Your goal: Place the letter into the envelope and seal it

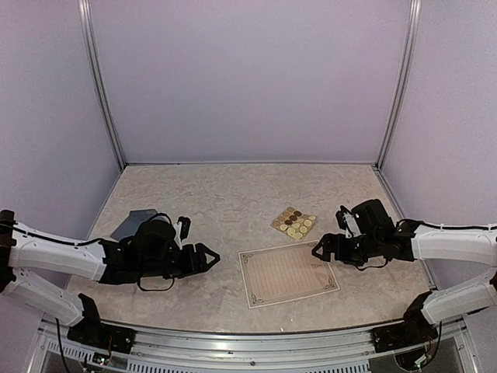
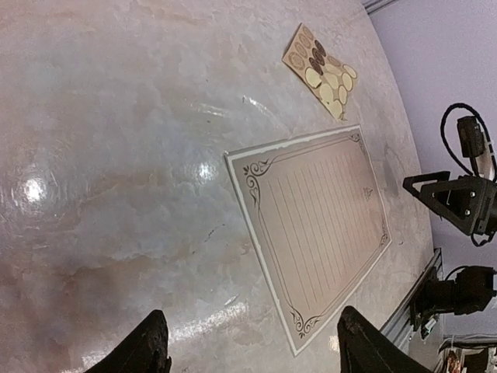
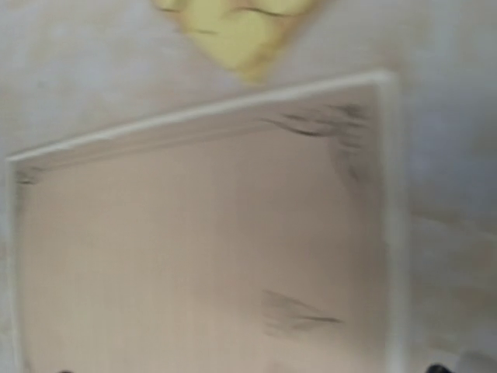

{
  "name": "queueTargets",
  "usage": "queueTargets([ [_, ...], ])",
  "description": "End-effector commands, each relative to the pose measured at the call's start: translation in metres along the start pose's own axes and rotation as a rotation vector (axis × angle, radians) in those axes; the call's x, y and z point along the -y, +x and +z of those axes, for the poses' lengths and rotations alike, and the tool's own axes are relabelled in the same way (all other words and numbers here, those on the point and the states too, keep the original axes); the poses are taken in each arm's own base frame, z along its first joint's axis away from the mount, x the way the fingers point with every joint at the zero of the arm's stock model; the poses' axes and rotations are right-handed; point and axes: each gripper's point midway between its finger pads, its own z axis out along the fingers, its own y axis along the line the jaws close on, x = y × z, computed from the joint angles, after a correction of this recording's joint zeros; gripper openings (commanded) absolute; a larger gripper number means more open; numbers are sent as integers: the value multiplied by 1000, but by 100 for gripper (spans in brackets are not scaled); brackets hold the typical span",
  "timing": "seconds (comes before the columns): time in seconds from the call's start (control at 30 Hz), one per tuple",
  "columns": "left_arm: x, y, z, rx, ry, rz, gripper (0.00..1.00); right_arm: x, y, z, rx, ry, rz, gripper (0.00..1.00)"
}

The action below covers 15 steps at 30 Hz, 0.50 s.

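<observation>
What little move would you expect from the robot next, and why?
Probably the right gripper dips to the near edge of the letter to lift it. The letter lies flat and unfolded, that gripper hangs right at its edge, and the envelope sits apart, behind the left arm.

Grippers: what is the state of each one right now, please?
Left gripper: open, holding nothing.
Right gripper: open, holding nothing, by the letter.
</observation>
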Motion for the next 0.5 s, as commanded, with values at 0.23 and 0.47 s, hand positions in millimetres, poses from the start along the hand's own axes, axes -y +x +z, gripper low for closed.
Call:
queueTargets([
  [0.23, 45, 28, 42, -176, 183, -16, 65, 44, 20, 5, -109, -44, 38, 90],
  [0.47, 38, 44, 65, -255, 157, -6, 61, 45, 33, 12, -151, -81, 73, 89],
])
